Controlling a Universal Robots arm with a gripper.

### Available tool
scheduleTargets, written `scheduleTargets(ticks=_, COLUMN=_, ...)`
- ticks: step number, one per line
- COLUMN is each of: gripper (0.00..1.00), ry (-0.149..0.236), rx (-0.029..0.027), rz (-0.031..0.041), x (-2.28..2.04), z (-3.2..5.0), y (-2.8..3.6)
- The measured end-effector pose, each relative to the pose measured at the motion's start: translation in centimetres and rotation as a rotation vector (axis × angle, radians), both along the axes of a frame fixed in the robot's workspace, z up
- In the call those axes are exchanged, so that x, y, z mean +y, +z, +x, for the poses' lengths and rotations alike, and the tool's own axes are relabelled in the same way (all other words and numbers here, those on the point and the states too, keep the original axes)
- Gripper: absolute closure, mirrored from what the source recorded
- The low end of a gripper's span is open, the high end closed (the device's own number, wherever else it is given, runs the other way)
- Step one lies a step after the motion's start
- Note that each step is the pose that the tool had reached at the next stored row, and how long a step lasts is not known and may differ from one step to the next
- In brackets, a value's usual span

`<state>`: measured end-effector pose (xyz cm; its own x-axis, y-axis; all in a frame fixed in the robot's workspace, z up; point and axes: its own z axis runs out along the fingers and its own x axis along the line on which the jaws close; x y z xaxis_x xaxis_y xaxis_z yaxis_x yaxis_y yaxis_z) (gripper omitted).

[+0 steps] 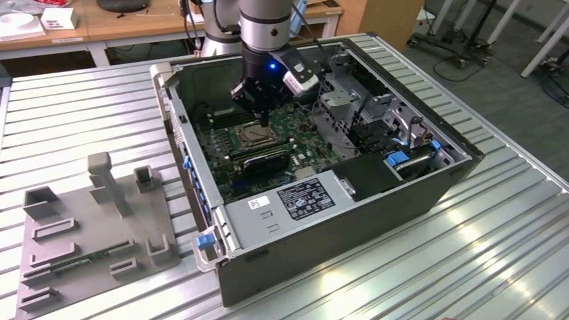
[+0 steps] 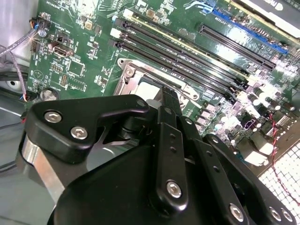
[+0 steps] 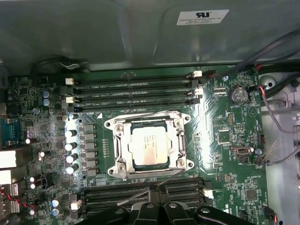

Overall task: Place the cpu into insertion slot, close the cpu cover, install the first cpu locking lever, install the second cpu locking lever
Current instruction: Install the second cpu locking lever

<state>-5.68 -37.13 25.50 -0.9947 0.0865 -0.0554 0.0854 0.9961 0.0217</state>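
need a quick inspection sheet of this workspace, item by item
surface: ribbed metal table carrying an open computer case
job's things: cpu lies in the insertion slot; cpu cover frames it, lying flat; a thin locking lever angles out beside the socket
clutter: grey fixture tray beside the case, at the exterior view's left
gripper: gripper low over the board at the socket's edge, by the lever
cables: red and grey wires at the board's edge
surroundings: wooden desks behind
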Motion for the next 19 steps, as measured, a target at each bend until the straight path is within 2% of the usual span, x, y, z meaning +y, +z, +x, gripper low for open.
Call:
scheduleTargets(ticks=9, gripper=0.89, ry=0.0, rx=0.0, rz=-0.0001, x=-0.02, z=-0.08, y=-0.04)
scheduleTargets(ticks=19, gripper=0.89, ry=0.0, rx=0.0, rz=-0.0001, x=-0.02, z=-0.75, y=-0.33)
